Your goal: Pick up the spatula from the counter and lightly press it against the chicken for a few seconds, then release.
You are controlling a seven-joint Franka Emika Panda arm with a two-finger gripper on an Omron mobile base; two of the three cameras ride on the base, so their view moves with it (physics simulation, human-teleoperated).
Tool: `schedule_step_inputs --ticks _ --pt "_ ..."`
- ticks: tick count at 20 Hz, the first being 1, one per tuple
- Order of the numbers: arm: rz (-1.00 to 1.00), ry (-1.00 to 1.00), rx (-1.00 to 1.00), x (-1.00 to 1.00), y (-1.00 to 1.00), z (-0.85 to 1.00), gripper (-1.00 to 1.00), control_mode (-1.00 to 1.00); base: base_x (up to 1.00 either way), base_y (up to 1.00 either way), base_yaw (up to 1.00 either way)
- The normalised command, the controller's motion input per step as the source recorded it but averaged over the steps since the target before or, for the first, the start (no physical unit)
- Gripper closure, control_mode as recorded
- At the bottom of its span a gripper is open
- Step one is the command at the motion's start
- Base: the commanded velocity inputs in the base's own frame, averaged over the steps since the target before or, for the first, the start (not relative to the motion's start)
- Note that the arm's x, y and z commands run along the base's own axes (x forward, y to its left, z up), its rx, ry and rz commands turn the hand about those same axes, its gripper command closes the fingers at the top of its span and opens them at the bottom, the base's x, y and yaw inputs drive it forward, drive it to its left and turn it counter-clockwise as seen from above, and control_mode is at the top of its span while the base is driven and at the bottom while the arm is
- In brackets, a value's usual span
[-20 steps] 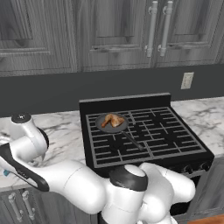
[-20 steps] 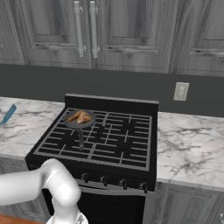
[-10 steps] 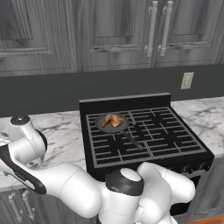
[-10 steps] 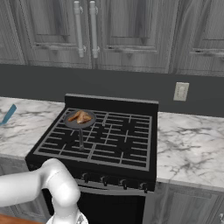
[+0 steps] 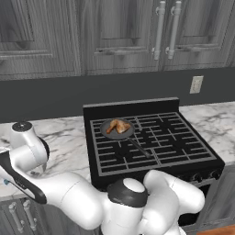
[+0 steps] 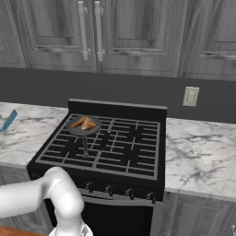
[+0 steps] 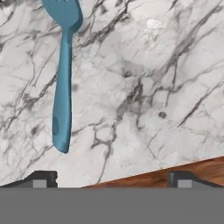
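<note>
A blue spatula (image 7: 63,83) lies flat on the marble counter (image 7: 144,87), blade toward the top of the hand view, its handle end just above my left fingertip (image 7: 43,179). My gripper (image 7: 111,180) is open, hovering over the counter near its front edge, with nothing between the fingers. The spatula (image 6: 8,120) also shows at the far left of the right base view. Browned chicken (image 5: 118,125) sits in a small dark pan (image 5: 104,131) on the stove's back-left burner; the chicken (image 6: 85,122) is well to the right of the spatula.
The pan handle (image 5: 140,148) points toward the stove front. The black stove grates (image 6: 115,143) lie between two marble counter stretches. Grey cabinets (image 5: 137,32) hang above, and a wall outlet (image 6: 190,96) sits right of the stove. A brown floor strip (image 7: 175,170) shows past the counter edge.
My arm has edged slightly left over the left counter. The spatula, pan and chicken have not moved.
</note>
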Motion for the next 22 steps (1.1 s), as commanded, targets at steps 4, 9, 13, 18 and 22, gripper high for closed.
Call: schedule_step_inputs --ticks 4,9,13,18,22 --pt "0.00 0.04 0.00 0.09 0.06 -0.08 -1.00 -1.00 0.00 0.00 0.00" --pt "0.00 0.05 0.00 0.11 0.13 -0.11 -1.00 -1.00 0.00 0.00 0.00" --pt "0.00 0.05 -0.01 0.15 0.17 -0.09 -1.00 -1.00 0.00 0.00 0.00" --pt "0.00 0.03 -0.02 0.14 0.17 -0.06 -1.00 -1.00 0.00 0.00 0.00" --pt "0.00 0.02 -0.02 0.12 0.15 -0.06 -1.00 -1.00 0.00 0.00 0.00"
